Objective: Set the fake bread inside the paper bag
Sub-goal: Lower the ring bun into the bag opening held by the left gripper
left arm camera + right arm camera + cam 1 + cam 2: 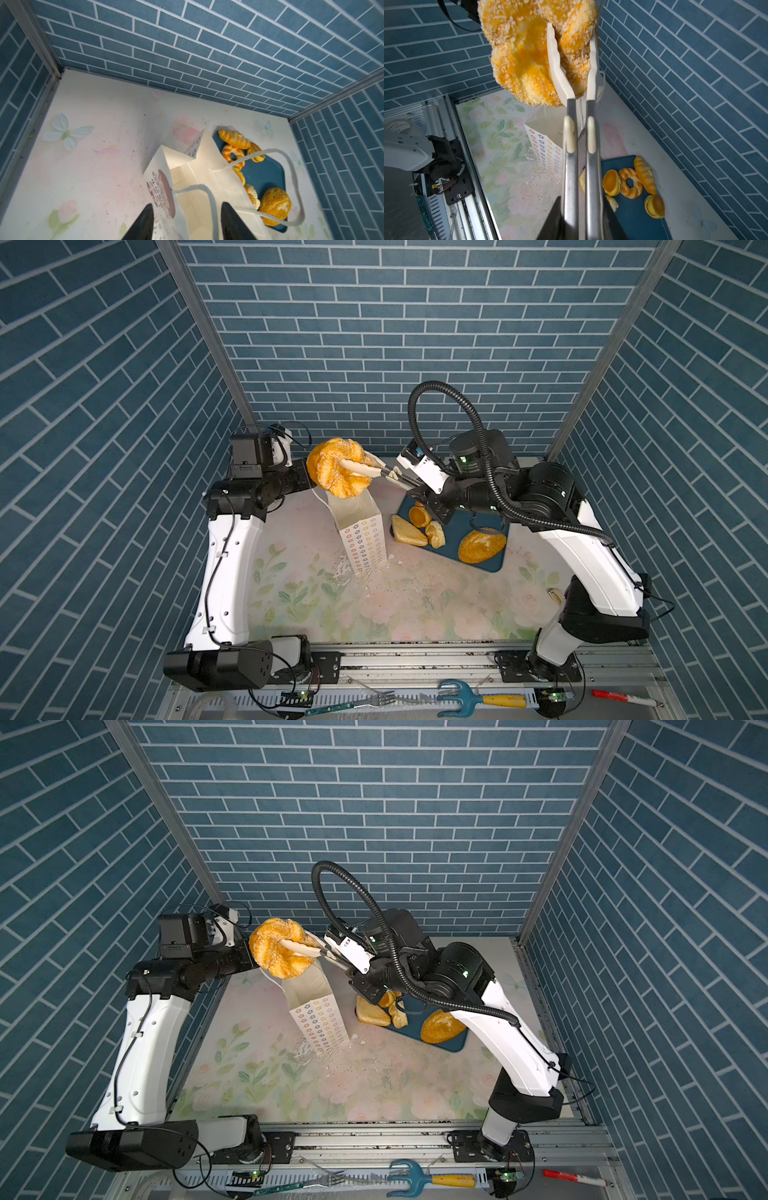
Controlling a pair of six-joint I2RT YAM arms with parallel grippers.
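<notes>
My right gripper is shut on metal tongs with white tips. The tongs clamp a sugared twisted wreath of fake bread, held above the mouth of the white paper bag. In the left wrist view my left gripper stands open. Its jaws straddle the bag's near wall and one cord handle. In both top views the wreath hides this gripper. More fake bread lies on the dark blue tray: a seeded loaf, a toast wedge, a croissant and a glazed ring.
White crumbs are scattered on the floral table in front of the bag. A fork, a blue hand rake with a yellow handle and a red marker lie on the front rail. Brick-patterned walls close in three sides.
</notes>
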